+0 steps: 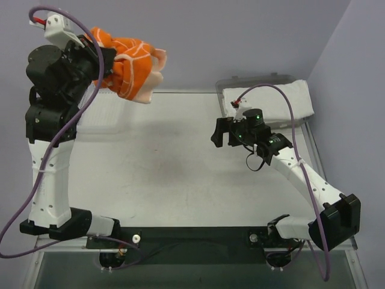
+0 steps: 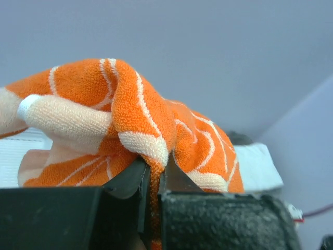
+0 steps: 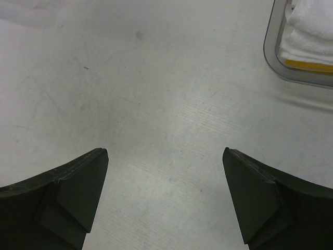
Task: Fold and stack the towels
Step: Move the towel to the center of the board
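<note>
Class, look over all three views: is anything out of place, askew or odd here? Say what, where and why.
Only the orange-and-white towel stands out: a crumpled wad pinched in the left gripper, up off the table at far left. The white towels lie folded in the tray.

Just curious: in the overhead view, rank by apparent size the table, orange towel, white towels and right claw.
Table
Orange towel and white towels: alike; the orange one is lifted toward the camera, so unsure
Right gripper
</note>
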Available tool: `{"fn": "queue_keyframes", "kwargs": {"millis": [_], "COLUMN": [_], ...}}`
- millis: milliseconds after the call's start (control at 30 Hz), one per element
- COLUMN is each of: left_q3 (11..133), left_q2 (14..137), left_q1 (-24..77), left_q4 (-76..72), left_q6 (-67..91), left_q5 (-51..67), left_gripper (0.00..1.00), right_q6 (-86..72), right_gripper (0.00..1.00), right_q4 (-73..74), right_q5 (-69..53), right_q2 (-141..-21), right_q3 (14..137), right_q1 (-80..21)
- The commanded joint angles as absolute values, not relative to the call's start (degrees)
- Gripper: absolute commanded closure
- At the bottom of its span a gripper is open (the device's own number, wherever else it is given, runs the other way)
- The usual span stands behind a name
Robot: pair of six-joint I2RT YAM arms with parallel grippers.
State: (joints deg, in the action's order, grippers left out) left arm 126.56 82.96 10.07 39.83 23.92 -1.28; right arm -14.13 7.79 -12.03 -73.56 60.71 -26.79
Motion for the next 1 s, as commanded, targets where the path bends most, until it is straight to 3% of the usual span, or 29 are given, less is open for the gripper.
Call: {"fn": "queue_keyframes", "kwargs": {"millis": [0,100,133,200,233,267,300,333,467,667,967], "left_q3": [111.2,95.7,84.4,74.4,66.2,63.2,60.2,58.1,46.5,44.0,48.0], "left_q2": [79.8,72.2,70.4,66.4,65.5,63.9,63.0,62.1,55.5,56.5,75.8], "left_q1": [14.1,19.3,21.1,25.4,26.2,26.6,26.7,26.7,26.8,26.7,26.5], "left_q4": [38.6,31.3,27.2,23.7,22.9,23.0,23.2,23.5,26.3,25.8,23.6], "left_q6": [26.6,30.3,31.5,32.3,32.5,32.9,33.2,33.0,34.3,33.7,35.0], "left_q5": [4.0,7.6,8.1,8.4,6.2,4.8,3.8,2.5,-0.9,-2.4,-11.5], "left_gripper": [1.0,1.0,0.97,0.71,0.43,0.29,0.15,0.1,0.08,0.08,0.09], "right_q6": [-14.7,-15.0,-15.1,-14.9,-14.9,-14.7,-14.3,-14.2,-13.9,-14.5,-15.7], "right_gripper": [0.03,0.03,0.03,0.02,0.03,0.03,0.02,0.03,0.09,0.13,0.23], "right_q4": [8.4,9.0,9.2,9.9,10.3,10.5,11.3,11.8,15.8,17.3,18.5], "right_q5": [-10.1,-9.9,-10.0,-10.1,-10.4,-10.4,-10.5,-10.8,-9.8,-5.8,-7.2], "right_q2": [-70.5,-69.1,-68.5,-67.8,-67.2,-67.0,-66.8,-67.1,-69.9,-71.6,-74.9], "right_q3": [60.2,59.6,59.5,59.1,58.8,58.6,58.2,58.0,56.5,53.4,49.1], "right_q1": [-27.2,-27.2,-27.2,-27.3,-27.3,-27.6,-27.8,-28.0,-30.4,-30.5,-29.2]}}
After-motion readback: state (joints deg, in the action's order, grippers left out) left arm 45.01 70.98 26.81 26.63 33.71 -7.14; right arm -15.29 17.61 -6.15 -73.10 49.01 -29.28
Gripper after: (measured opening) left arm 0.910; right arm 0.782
